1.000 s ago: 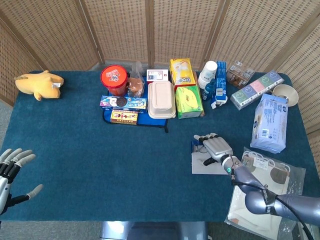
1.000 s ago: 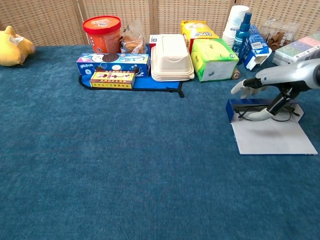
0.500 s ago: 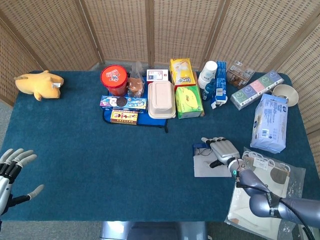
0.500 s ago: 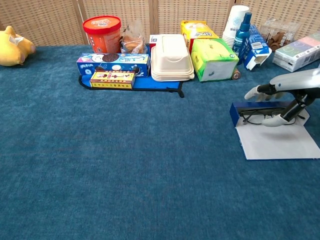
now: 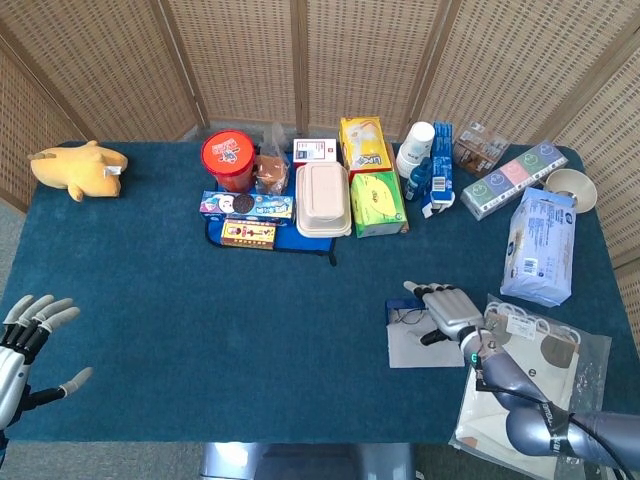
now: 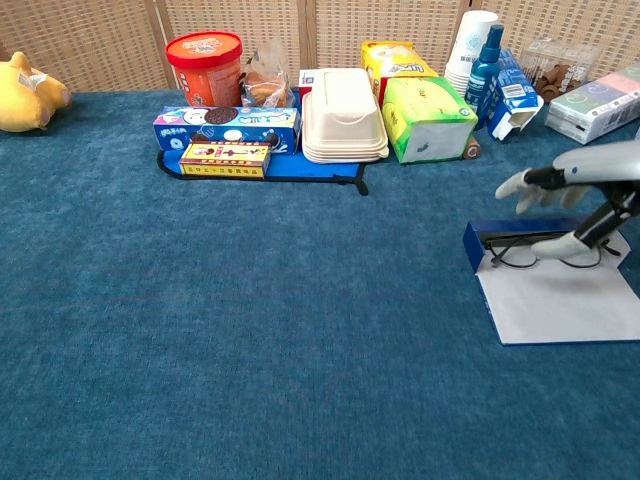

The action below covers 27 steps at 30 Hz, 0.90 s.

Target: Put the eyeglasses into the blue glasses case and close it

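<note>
Currently: glasses lying inside open blue case, lenses toward the pale flap spread flat on the desk. Long axis of glasses running left-right in chest view, parallel to the case's blue wall. Case sitting at right side of desk, near a clear plastic bag.

Right hand directly over the glasses, palm down, upper fingers stretched out toward the far side of the case, thumb reaching down to the frame. Cannot tell whether thumb merely touches the frame or pinches it; no clear grasp visible in either view. Same hand in head view covering only the right part of the case.

Left hand at far left desk edge, fingers spread, grasping nothing, well apart from the case. Right hand plainly the nearer one.

Judgement: placing step seemingly done or nearly so; closing step not yet done. Flap lies on the near side of the glasses, toward the robot, so closing likely means lifting that near edge up and over toward the blue wall. Risk: flap thin and flat on cloth, hard to get under; case light, may slide.

Elsewhere: food boxes, red tub, yellow plush toy along the back, uninvolved.
</note>
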Motion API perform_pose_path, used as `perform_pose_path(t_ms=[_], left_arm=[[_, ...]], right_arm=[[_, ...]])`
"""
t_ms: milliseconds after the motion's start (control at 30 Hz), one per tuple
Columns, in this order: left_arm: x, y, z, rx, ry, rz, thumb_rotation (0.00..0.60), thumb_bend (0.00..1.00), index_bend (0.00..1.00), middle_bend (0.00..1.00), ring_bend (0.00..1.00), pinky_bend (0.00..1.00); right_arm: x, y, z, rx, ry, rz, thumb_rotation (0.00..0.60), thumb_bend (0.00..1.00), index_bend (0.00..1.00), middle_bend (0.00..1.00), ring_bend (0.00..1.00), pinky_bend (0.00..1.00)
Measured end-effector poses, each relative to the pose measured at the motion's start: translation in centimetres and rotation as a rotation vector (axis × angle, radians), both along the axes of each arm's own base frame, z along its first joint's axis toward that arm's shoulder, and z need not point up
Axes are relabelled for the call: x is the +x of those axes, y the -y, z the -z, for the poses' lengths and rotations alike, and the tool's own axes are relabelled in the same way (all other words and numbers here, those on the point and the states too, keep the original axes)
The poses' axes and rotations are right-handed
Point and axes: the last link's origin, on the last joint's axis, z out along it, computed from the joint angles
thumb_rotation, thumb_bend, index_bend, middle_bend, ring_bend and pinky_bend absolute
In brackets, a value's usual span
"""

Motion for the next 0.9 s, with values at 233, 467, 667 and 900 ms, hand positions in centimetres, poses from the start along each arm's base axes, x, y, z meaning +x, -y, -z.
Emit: perform_pose_path(t_ms=[233, 467, 667, 900], left_arm=[[-0.2, 0.1, 0.0, 0.001, 0.000, -0.008, 0.600, 0.13, 0.19, 0.18, 0.10, 0.00], [-0.1, 0.0, 0.0, 0.001, -0.001, -0.004, 0.600, 0.13, 0.19, 0.18, 0.10, 0.00], [-0.1, 0.0, -0.1, 0.000, -0.002, 0.000, 0.600, 0.13, 0.18, 0.18, 0.10, 0.00], [-0.2, 0.0, -0.1, 0.001, -0.004, -0.006, 0.600, 0.13, 0.18, 0.18, 0.10, 0.00]], right_arm=[[-0.9, 1.2, -1.0, -0.043, -0.029, 0.037, 0.384, 0.34, 0.04, 0.17, 0.14, 0.18], [-2.1, 1.1, -1.0, -0.013, -0.053, 0.093, 0.385, 0.34, 0.05, 0.17, 0.16, 0.19], [-1.9, 0.2, -0.4, 0.045, -0.060, 0.103, 0.370, 0.34, 0.06, 0.19, 0.17, 0.19], [-0.7, -1.3, 0.3, 0.092, -0.059, 0.072, 0.337, 0.34, 0.06, 0.19, 0.17, 0.19]])
